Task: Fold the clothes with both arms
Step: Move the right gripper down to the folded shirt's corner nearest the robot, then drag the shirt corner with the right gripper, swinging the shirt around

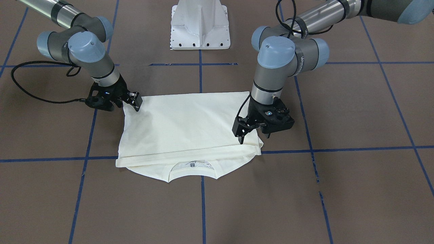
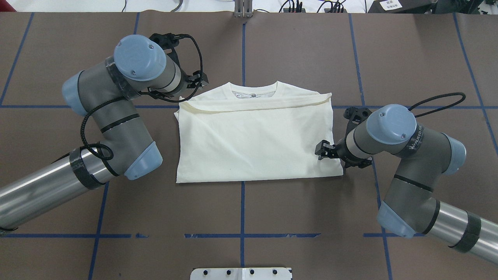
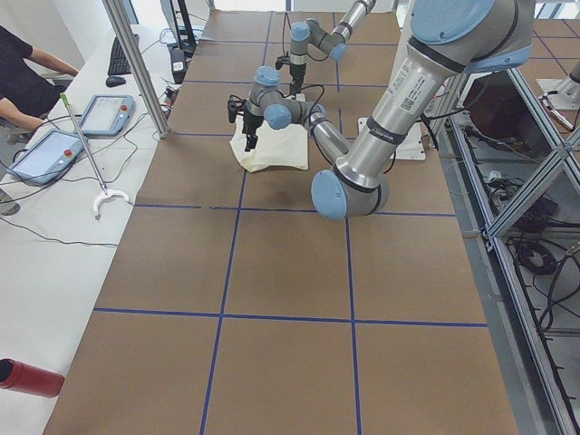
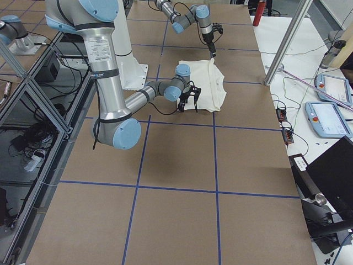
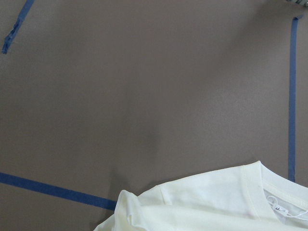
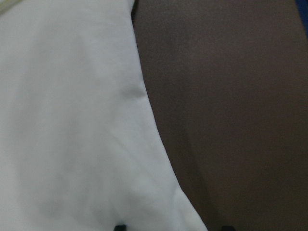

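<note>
The cream T-shirt lies folded into a rectangle, plain side up, with its collar at the far edge; no print shows. It also shows in the front view. My left gripper hovers just above the shirt's far-left corner, empty, and its jaws are wide open. My right gripper is open and low at the shirt's right edge, near the front corner. In the right wrist view its fingertips straddle the cloth edge.
The white pedestal base stands at the robot's side of the brown table, which is marked with blue tape lines. An operators' bench with tablets and a metal post runs along the table's far side.
</note>
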{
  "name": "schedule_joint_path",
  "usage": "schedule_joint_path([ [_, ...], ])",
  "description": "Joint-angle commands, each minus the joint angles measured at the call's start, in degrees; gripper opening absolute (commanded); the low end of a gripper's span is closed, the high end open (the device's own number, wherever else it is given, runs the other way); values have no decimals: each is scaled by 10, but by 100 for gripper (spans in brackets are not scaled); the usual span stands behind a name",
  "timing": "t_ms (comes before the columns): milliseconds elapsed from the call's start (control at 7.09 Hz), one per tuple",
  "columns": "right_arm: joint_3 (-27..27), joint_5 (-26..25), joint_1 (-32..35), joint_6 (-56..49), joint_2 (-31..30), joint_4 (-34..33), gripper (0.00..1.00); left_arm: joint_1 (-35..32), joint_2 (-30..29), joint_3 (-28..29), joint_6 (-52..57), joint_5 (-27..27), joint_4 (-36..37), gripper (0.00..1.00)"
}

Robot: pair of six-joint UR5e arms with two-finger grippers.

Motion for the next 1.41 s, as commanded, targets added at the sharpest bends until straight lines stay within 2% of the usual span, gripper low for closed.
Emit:
schedule_joint_path([
  [0, 2, 3, -2, 0, -7, 0, 0, 0, 0, 1, -1, -1, -1, 100],
  [282, 32, 9, -4, 0, -18, 0, 0, 1, -4, 0, -3, -1, -1, 100],
  [564, 93, 7, -48, 2, -76, 0, 0, 1, -2, -1, -3, 0, -1, 100],
  [846, 220, 5, -139, 51, -193, 1, 0, 2, -2, -12, -4, 0, 0, 100],
  [987, 251, 0, -196, 79, -227, 1, 0, 3, -2, -16, -5, 0, 0, 100],
  [1128, 250, -7, -245, 107, -234, 2, 0, 4, -1, -21, -4, 0, 0, 100],
  [1269, 251, -18, -261, 111, -234, 4, 84, 7, 0, -23, -5, -1, -1, 100],
])
